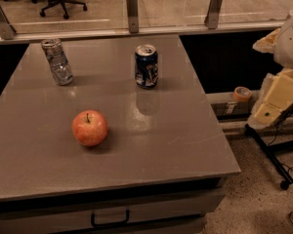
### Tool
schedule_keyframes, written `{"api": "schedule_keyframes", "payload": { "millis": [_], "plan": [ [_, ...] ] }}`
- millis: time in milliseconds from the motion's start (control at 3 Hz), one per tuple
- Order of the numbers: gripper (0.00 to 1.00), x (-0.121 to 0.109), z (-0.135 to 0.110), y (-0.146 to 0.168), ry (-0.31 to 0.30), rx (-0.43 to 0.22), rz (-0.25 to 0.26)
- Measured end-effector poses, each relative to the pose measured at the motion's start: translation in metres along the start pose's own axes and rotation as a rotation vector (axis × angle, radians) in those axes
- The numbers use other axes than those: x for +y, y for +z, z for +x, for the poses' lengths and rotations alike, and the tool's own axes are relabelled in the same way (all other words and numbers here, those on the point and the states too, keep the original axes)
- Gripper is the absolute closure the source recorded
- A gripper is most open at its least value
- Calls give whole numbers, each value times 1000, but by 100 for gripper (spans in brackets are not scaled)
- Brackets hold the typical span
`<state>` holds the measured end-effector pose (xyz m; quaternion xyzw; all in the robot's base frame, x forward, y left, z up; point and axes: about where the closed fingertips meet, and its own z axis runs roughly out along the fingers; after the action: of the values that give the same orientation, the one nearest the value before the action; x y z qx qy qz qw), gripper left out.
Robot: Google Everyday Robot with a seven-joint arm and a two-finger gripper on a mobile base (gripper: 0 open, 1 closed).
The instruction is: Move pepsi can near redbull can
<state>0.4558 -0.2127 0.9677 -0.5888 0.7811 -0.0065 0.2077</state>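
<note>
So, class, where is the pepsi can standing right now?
In the camera view the pepsi can stands upright at the far centre of the table, right of the redbull can and beyond the apple; the gripper hangs past its right edge.

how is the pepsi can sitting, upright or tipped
Upright: the pepsi can stands on its base, silver top up. The gripper hangs right of the table, away from the can.
</note>
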Motion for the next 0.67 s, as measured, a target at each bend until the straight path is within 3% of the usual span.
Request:
{"api": "schedule_keyframes", "payload": {
  "millis": [333,667],
  "plan": [
    [0,-27,-2,43,69,-221,4],
    [0,-61,-38,75,92,-464,29]
  ]
}}
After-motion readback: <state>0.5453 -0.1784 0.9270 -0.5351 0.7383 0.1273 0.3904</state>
